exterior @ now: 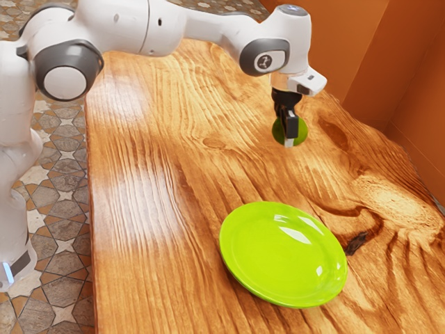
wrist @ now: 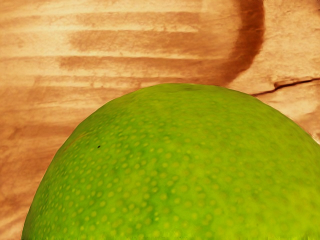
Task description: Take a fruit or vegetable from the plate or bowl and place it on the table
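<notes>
Well, the fruit [exterior: 302, 132] is in the gripper [exterior: 288, 131], over the table [exterior: 153, 174] and well apart from the plate [exterior: 281, 250]. The exterior view shows the gripper closed around it, one finger crossing the near side and green skin bulging out past both edges of that finger. Whether the fruit's underside touches the wood, I cannot tell. The wrist view gives what the exterior view is too far off for — a rounded green skin thick with pale yellowish specks, plus one tiny black dot [wrist: 99, 146]. Beyond the fruit's curve it shows banded wood grain and a thin dark line [wrist: 280, 85].

Farther out, the exterior view takes in the lime-green plate, bare and glossy, with a dark knot [exterior: 356, 242] in the wood just beside its rim. The white arm [exterior: 163, 28] reaches in from the exterior view's upper left — patterned floor tiles [exterior: 49, 250] below, orange wall [exterior: 348, 42] behind.
</notes>
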Robot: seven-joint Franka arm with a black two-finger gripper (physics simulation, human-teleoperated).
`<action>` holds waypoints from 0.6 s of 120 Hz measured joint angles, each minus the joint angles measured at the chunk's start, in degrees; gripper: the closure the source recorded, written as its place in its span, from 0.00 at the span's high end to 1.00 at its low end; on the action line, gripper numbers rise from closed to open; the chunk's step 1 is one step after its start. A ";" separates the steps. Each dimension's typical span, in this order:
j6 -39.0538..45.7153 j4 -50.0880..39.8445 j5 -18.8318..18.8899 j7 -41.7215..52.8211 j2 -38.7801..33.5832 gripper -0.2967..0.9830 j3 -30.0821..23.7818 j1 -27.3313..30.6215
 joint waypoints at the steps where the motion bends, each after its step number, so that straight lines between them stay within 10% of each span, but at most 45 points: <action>1: 0.00 0.01 -0.05 0.05 0.02 0.52 0.02 0.00; 72: -0.18 -0.07 -0.51 4.71 0.07 0.72 -0.08 -0.47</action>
